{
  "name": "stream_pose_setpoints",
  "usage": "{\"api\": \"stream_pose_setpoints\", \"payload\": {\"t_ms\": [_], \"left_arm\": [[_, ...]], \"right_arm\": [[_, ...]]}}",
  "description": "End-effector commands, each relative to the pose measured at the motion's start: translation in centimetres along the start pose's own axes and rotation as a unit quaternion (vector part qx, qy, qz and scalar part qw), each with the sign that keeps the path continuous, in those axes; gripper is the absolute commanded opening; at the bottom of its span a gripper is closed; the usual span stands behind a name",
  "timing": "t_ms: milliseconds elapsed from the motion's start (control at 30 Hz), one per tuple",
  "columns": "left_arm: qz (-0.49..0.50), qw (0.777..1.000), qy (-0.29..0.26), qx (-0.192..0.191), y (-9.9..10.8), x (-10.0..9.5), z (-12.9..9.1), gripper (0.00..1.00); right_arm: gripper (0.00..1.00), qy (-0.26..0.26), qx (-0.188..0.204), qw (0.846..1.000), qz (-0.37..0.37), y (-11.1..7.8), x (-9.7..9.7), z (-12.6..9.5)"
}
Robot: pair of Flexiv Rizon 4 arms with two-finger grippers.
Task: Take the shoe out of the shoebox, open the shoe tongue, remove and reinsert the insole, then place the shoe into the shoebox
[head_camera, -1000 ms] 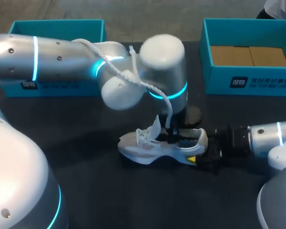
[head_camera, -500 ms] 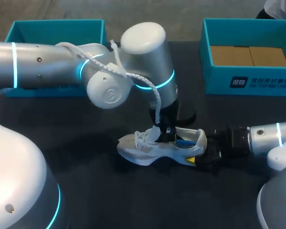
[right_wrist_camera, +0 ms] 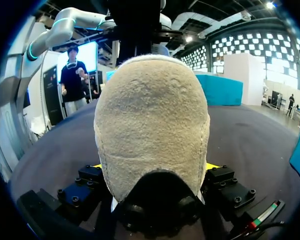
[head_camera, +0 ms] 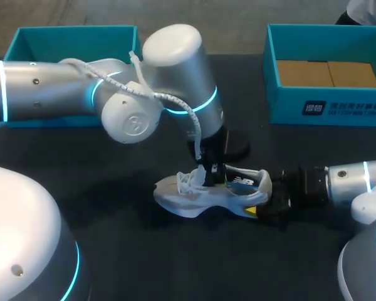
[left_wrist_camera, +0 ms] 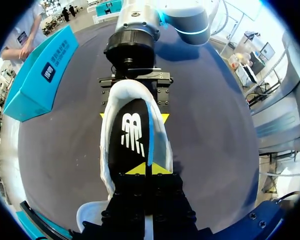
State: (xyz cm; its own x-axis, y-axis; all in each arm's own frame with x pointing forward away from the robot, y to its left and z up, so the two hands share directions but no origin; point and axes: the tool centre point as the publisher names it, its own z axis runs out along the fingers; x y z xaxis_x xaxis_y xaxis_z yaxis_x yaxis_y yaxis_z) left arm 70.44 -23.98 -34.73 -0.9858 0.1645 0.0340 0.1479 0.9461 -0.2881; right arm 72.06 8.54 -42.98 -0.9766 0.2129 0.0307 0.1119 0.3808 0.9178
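A white shoe [head_camera: 188,199] lies on its sole on the black table, toe to the left. My left gripper [head_camera: 211,177] reaches down into its opening from above. In the left wrist view that gripper [left_wrist_camera: 149,169] is shut on the front end of the black insole [left_wrist_camera: 132,137], which has a blue edge and a white logo. The insole [head_camera: 241,182] shows in the shoe's opening. My right gripper [head_camera: 266,204] is at the heel, its fingers wide apart and pressing the heel [right_wrist_camera: 150,125] from both sides. The right gripper [left_wrist_camera: 133,116] also shows ahead of the left one.
A teal shoebox [head_camera: 288,110] with brown cardboard inside stands at the back right. A second teal box [head_camera: 69,31] stands at the back left, partly behind my left arm.
My left arm has swung to the left and its gripper has closed on the insole. More of the black insole now shows. The right arm has kept still.
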Motion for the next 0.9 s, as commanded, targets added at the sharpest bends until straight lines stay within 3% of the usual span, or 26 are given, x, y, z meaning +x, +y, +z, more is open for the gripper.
{"api": "stream_pose_setpoints", "payload": {"t_ms": [33, 533, 567, 633, 700, 833, 900], "left_arm": [[0.001, 1.0, -0.003, 0.008, 0.5, 0.4, -0.8, 0.0], [0.03, 0.999, -0.033, -0.003, -0.2, 0.9, -1.3, 0.0], [0.03, 0.999, -0.041, -0.006, -0.2, 0.9, -1.3, 0.35], [0.03, 0.999, -0.045, -0.007, -0.2, 0.9, -1.3, 0.46], [0.029, 0.998, -0.051, -0.008, -0.2, 0.8, -1.4, 0.67], [0.028, 0.998, -0.061, -0.005, -0.2, 0.6, -1.9, 0.65], [0.031, 0.997, -0.068, -0.001, -0.3, 0.6, -2.5, 0.58]], "right_arm": [[0.0, -0.001, 0.002, 1.0, 0.0, 0.0, 0.1, 0.1], [0.0, -0.001, 0.002, 1.0, 0.0, 0.0, 0.1, 0.1], [0.0, -0.001, 0.002, 1.0, 0.0, 0.0, 0.1, 0.1], [0.0, -0.001, 0.002, 1.0, 0.0, 0.0, 0.1, 0.1], [0.0, -0.001, 0.002, 1.0, 0.0, 0.0, 0.1, 0.1], [0.0, -0.001, 0.002, 1.0, 0.0, 0.0, 0.1, 0.1], [0.0, -0.001, 0.002, 1.0, 0.0, 0.0, 0.1, 0.1]]}}
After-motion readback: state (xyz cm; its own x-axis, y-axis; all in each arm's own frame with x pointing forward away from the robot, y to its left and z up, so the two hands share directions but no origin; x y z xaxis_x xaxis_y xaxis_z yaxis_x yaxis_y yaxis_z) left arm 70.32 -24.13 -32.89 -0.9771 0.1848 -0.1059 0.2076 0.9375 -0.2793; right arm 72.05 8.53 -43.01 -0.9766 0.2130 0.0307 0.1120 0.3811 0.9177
